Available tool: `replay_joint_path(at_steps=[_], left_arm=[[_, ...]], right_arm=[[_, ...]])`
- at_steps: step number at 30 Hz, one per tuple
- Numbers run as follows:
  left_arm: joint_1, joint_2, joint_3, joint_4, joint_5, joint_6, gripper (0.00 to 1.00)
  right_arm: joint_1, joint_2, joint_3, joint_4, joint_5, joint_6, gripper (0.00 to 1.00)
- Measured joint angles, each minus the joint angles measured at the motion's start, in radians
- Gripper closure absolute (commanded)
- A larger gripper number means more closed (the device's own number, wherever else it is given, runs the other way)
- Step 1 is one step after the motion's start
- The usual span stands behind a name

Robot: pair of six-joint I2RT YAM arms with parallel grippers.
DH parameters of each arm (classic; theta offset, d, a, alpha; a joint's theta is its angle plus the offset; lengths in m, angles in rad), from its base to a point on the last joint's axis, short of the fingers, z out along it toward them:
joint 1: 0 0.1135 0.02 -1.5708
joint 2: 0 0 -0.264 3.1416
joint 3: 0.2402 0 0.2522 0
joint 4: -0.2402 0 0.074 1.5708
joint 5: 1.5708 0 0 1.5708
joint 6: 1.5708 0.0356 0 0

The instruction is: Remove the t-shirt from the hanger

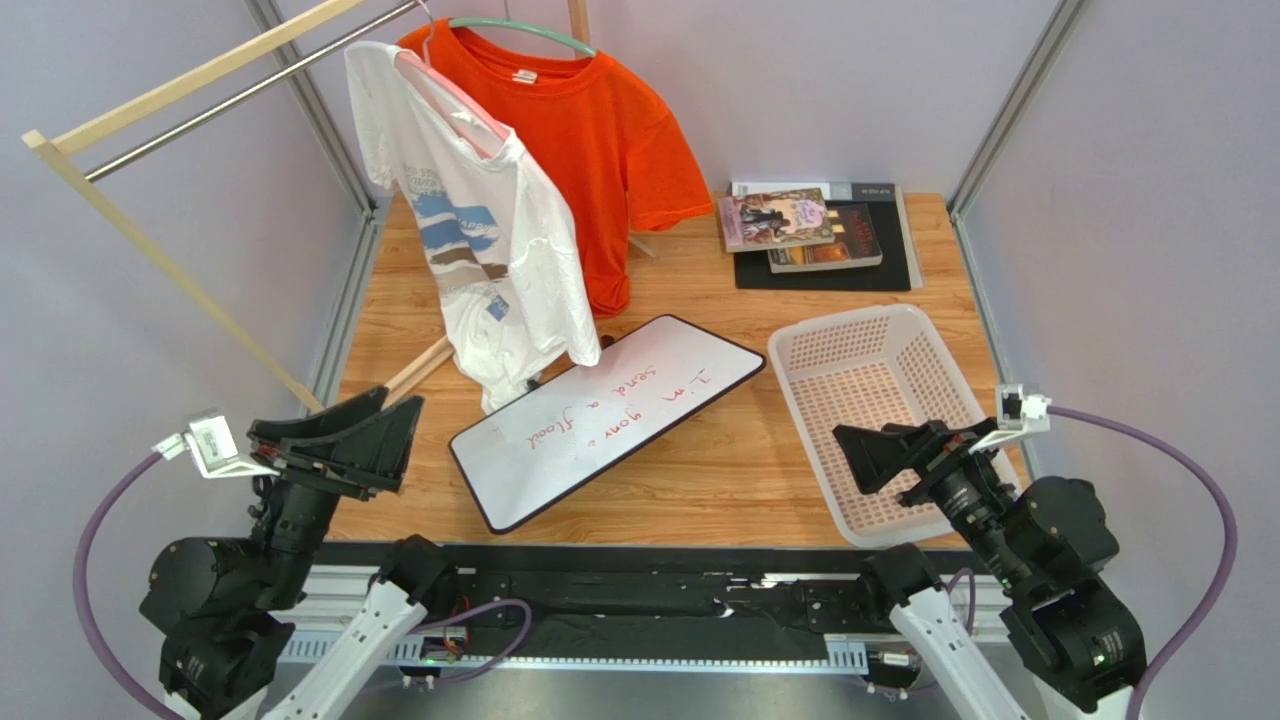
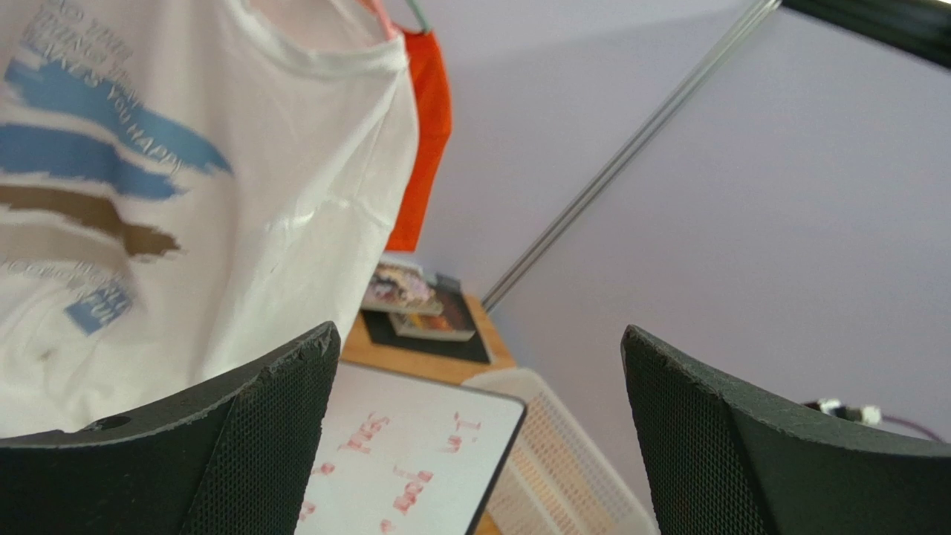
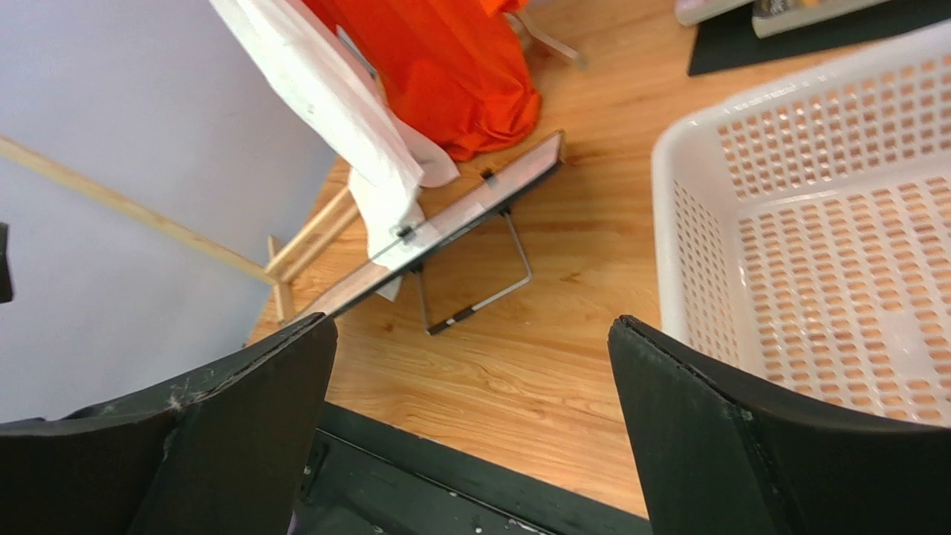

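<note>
A white t-shirt [image 1: 481,240] with a blue and brown print hangs on a pink hanger [image 1: 458,93] from the wooden rack's rail; it also shows in the left wrist view [image 2: 190,190]. An orange t-shirt [image 1: 601,143] hangs behind it on a green hanger [image 1: 519,26]. My left gripper [image 1: 376,428] is open and empty, high at the near left, close to the white shirt. My right gripper [image 1: 879,450] is open and empty at the near right, over the basket's near edge.
A whiteboard [image 1: 601,413] with red writing stands tilted mid-table. A white mesh basket [image 1: 857,338] sits at the right. Books on a black mat [image 1: 819,225] lie at the back right. The wooden rack's leg [image 1: 166,255] slants along the left side.
</note>
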Motion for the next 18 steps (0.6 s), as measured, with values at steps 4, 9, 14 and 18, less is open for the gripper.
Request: replay_joint_path(at_steps=[4,9,14,18], left_arm=[[0.000,-0.026,0.020,-0.116,0.046,0.037,0.00],[0.000,-0.095,0.027,-0.164,0.055,0.060,0.00],[0.000,-0.059,0.103,-0.298,0.052,0.085,0.02],[0.001,0.064,0.220,-0.372,0.050,0.111,0.02]], right_arm=[[0.000,0.054,0.002,-0.027,0.011,-0.027,0.00],[0.000,0.225,0.019,0.016,-0.023,-0.061,0.00],[0.000,0.400,0.086,0.110,-0.076,-0.087,0.00],[0.018,0.592,0.240,0.204,-0.116,-0.108,0.00]])
